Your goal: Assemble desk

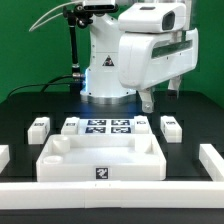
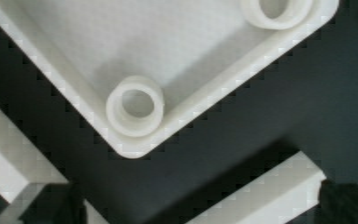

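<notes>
The white desk top (image 1: pixel 100 158) lies rim up on the black table near the front. In the wrist view one corner of it (image 2: pixel 176 55) shows with two round sockets (image 2: pixel 135 105). Several short white tagged legs lie in a row behind it: two at the exterior view's left (image 1: pixel 38 127) and two at its right (image 1: pixel 172 127). My gripper (image 1: pixel 148 100) hangs in the air near the front right corner of the desk top. It is open and holds nothing. In the wrist view (image 2: pixel 190 212) its dark fingertips (image 2: pixel 37 205) stand far apart over the white border rails.
The marker board (image 1: pixel 107 127) lies between the legs, behind the desk top. Long white border rails run along the front (image 1: pixel 110 190) and both sides (image 1: pixel 212 160). The robot base (image 1: pixel 105 70) stands at the back. A white strip (image 2: pixel 282 185) crosses the wrist view near the fingers.
</notes>
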`<act>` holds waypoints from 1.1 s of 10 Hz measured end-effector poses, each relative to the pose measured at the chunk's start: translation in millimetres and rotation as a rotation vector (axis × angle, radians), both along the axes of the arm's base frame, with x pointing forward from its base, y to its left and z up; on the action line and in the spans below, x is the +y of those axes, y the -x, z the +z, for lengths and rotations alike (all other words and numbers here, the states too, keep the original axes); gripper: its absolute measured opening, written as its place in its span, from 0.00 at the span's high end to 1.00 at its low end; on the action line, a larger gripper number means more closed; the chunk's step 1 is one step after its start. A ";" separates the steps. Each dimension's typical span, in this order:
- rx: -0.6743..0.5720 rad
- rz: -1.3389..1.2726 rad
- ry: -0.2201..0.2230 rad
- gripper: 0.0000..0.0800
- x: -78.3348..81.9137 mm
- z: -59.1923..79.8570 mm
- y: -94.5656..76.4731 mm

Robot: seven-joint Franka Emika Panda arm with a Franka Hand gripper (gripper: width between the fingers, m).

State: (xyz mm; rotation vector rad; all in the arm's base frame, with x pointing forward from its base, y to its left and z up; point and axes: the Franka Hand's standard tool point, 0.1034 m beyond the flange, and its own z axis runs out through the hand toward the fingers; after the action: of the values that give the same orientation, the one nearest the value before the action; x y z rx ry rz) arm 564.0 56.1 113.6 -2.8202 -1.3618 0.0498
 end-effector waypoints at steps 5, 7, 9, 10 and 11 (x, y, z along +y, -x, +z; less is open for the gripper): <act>0.000 0.000 0.000 0.19 0.0 -0.1 0.0; -0.001 0.039 -0.001 0.19 -1.4 -0.1 0.7; -0.005 0.227 -0.004 0.19 -22.7 -0.1 26.1; 0.010 0.344 -0.006 0.19 -36.7 0.3 40.7; 0.024 0.472 -0.014 0.19 -51.1 -2.1 52.1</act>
State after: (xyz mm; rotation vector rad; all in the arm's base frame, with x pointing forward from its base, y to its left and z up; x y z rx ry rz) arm 511.9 5.0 111.5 -2.4121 -1.9738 0.0753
